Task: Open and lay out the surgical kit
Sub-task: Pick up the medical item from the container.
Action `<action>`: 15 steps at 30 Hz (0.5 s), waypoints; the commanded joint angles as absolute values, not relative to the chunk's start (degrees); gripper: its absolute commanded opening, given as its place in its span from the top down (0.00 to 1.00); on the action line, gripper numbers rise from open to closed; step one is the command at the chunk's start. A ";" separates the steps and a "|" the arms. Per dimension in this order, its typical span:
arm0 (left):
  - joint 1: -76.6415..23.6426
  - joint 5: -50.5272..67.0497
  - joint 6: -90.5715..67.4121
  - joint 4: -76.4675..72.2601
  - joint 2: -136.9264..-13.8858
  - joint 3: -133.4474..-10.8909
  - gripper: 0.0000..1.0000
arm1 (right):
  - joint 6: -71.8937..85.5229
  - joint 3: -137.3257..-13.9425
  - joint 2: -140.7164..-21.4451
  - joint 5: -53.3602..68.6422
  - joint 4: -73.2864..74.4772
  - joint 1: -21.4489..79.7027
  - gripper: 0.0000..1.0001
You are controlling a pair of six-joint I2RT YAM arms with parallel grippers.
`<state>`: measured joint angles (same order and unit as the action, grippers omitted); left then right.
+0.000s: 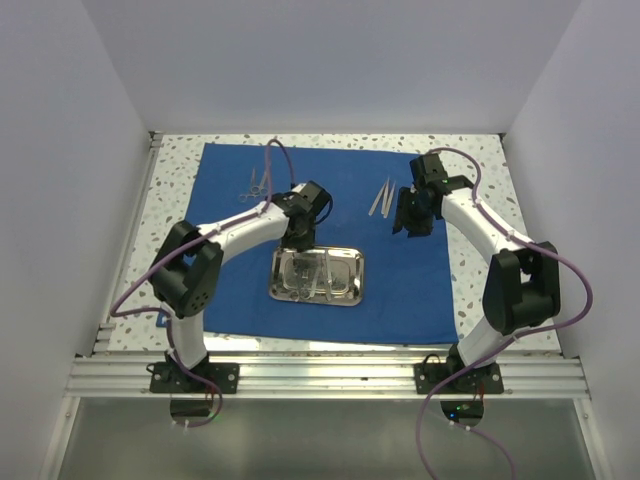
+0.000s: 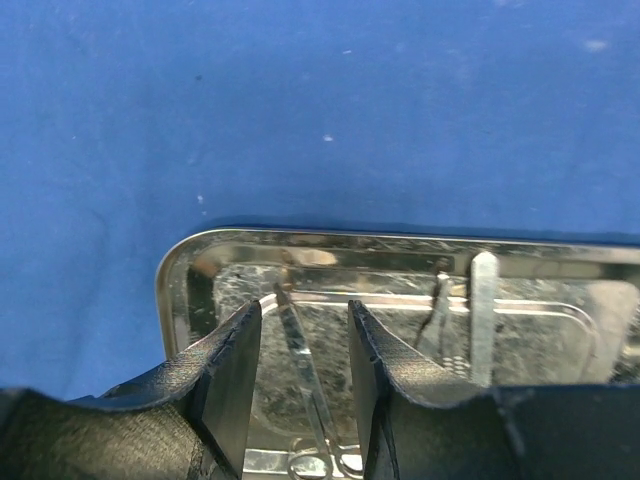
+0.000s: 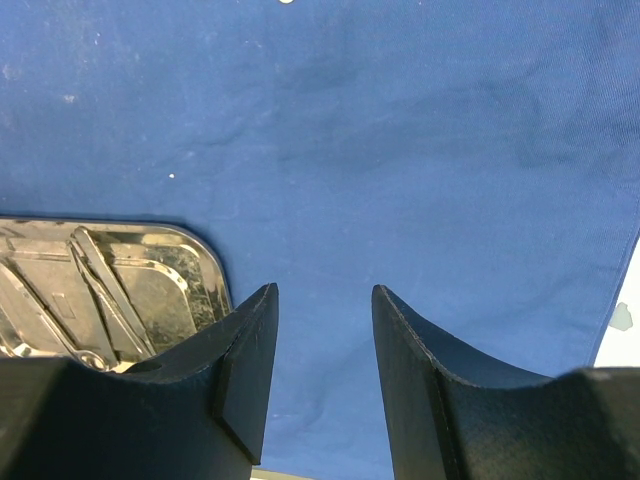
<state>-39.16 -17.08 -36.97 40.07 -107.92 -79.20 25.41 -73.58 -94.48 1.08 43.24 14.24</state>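
Blue cloth spread flat, steel tray near its front-centre.
Left gripper: jaws apart, straddling thin instrument in tray, likely lining up pick; tray wall near, little side room.
Right gripper: jaws apart, empty, over bare cloth.
2 groups already laid at far side: ringed tools, tweezers; free cloth between them.
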 commanded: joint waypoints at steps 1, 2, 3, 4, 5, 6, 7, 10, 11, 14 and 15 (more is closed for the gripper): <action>-38.06 -19.34 -39.55 36.74 -107.23 -77.43 0.57 | 24.08 -73.48 -95.18 1.14 43.86 14.33 0.54; -37.80 -19.16 -39.46 36.56 -107.40 -77.17 0.57 | 24.08 -73.48 -95.36 1.14 43.94 14.41 0.54; -37.79 -19.16 -39.55 36.21 -107.66 -76.73 0.57 | 24.08 -73.56 -95.54 1.23 43.86 14.33 0.54; -37.71 -19.07 -39.38 36.12 -107.93 -76.64 0.57 | 24.08 -73.74 -95.89 1.23 43.94 14.41 0.54; -37.62 -18.99 -39.46 36.04 -108.45 -76.55 0.57 | 24.00 -73.83 -96.06 1.23 44.03 14.33 0.54; -37.62 -18.98 -39.46 35.77 -108.63 -76.12 0.57 | 23.99 -74.00 -96.15 1.14 44.12 14.41 0.54; -37.53 -18.81 -39.64 35.42 -108.72 -75.85 0.57 | 23.99 -74.18 -96.33 1.06 44.21 14.41 0.54; -37.35 -17.76 -39.99 34.46 -108.98 -74.80 0.57 | 23.82 -74.35 -96.50 0.88 44.56 14.41 0.54; -37.09 -17.49 -39.99 34.19 -109.25 -74.53 0.57 | 23.82 -74.36 -96.68 0.88 44.56 14.41 0.54; -36.91 -16.44 -39.99 33.22 -109.51 -73.48 0.59 | 23.82 -74.36 -96.77 0.62 44.82 14.41 0.54; -36.91 -16.26 -40.08 33.05 -109.60 -73.30 0.60 | 23.82 -74.36 -96.85 0.62 44.82 14.41 0.54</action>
